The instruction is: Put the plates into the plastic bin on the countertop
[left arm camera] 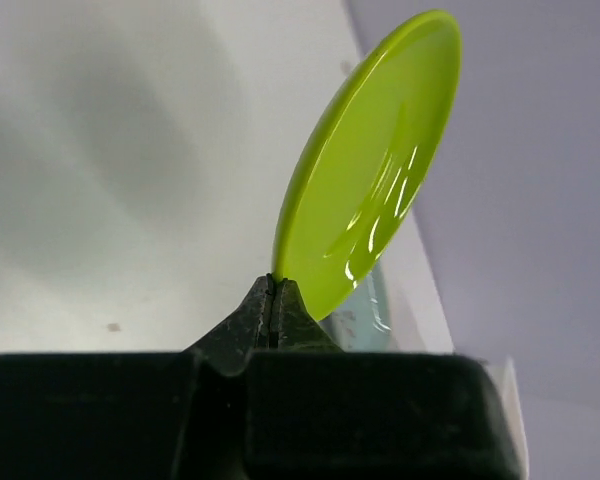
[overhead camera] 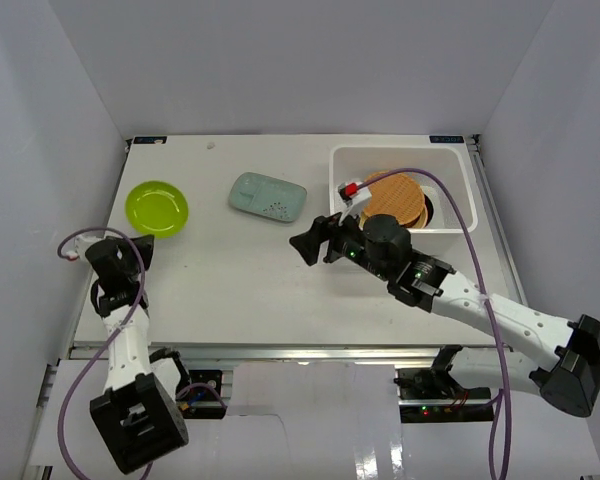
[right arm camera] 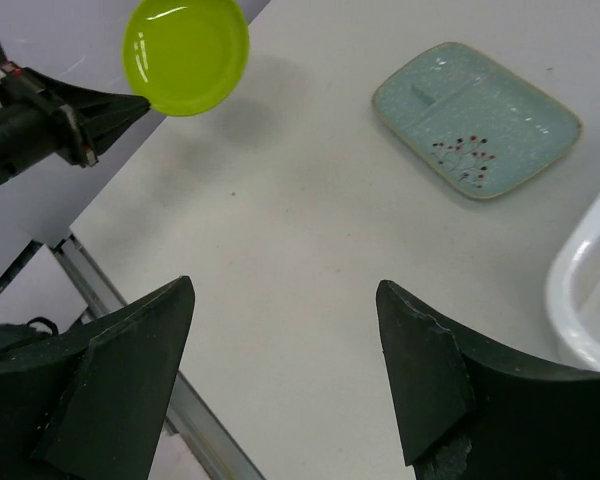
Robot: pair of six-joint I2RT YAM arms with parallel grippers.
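Top view, lime green plate: The lime green plate [overhead camera: 157,207] is at the far left of the countertop [overhead camera: 230,290], well apart from the plastic bin [overhead camera: 400,152] at the far right.
Top view, left gripper: The left gripper [overhead camera: 132,248] meets the plate's near rim. From above, its jaws cannot be read.
Top view, right gripper: The right gripper [overhead camera: 315,240] hangs spread and empty over mid-table, just left of the bin.
Top view, other plates: The teal plate [overhead camera: 268,196] lies flat between the green plate and the bin. The orange plate [overhead camera: 393,200] is already in the bin, on top of a black plate [overhead camera: 427,208].
Left wrist, grip: The jaws are pressed together, pinching the plate [left arm camera: 370,170] by its rim at the very tips, and it rises steeply away from them.
Left wrist, only here: This view alone shows how shallow the bite is.
Right wrist, gripper: The fingers [right arm camera: 120,380] stand wide apart with nothing between them.
Right wrist, only here: The green plate [right arm camera: 186,55] is seen nearly face-on at the table's left edge. A shadow falls beside it, so it is probably off the surface.
Risk, slip: With so thin a bite, the plate could pivot or slide out on the long carry to the right. This near the edge, it might fall off the table.
Risk, path: The route passes the teal plate and the right arm, so a low or tilted carry could clip either one.
Risk, release: Let go at this tilt, the plate could land on edge against the orange plate.
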